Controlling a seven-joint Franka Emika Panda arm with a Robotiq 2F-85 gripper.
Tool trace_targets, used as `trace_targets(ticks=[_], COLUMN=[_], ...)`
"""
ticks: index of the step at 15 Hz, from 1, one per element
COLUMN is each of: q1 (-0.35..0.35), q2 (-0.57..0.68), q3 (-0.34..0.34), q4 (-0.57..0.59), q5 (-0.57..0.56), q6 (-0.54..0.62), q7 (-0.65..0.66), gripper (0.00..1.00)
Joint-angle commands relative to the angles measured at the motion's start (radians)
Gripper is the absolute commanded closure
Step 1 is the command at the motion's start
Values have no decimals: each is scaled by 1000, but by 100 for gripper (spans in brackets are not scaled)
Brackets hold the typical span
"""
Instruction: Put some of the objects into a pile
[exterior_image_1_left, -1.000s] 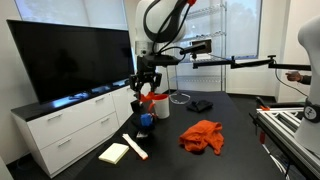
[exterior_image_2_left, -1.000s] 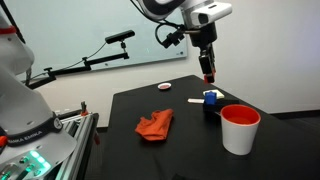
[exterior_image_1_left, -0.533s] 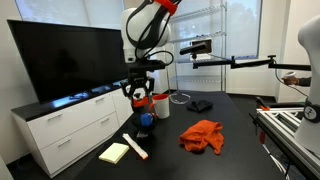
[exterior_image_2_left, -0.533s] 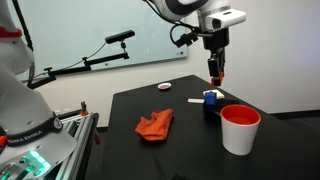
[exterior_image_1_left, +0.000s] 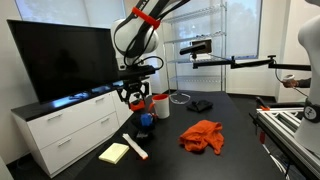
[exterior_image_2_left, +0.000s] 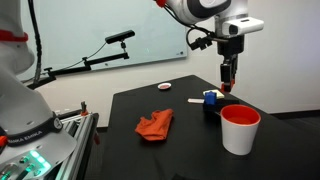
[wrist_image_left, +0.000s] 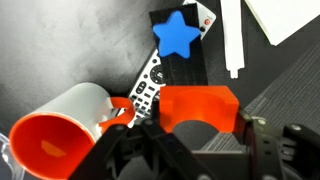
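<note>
Transport step: jaws clamped on the red block (wrist_image_left: 197, 108), held above the bench (exterior_image_2_left: 200, 150), between the cup (exterior_image_2_left: 240, 128) and the blue star (wrist_image_left: 178, 33) on its black box (wrist_image_left: 188, 70). We read that cluster as the pile. Next we need to descend beside the star, then release, and we should keep clear of the cup rim.

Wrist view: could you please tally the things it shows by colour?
Red: 2, red-and-white cup, red rectangular block
Blue: 1, blue star-shaped piece
Black: 1, black rectangular block under the star
White: 2, white stick, pale pad at the corner
Black-and-white: 1, remote control
Clear: 1, clear item at the left edge
Total: 8
</note>
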Motion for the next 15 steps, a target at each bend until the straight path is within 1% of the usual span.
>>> trace_targets(ticks=[1,7,15], q1=[5,26,29], q2=[59,115,119], q3=[-9,-17,-31], q4=[98,116,115], q5=[-17,-36,-54], q6=[-66,-49,-39], q7=[36,60,67], gripper=[58,58,58])
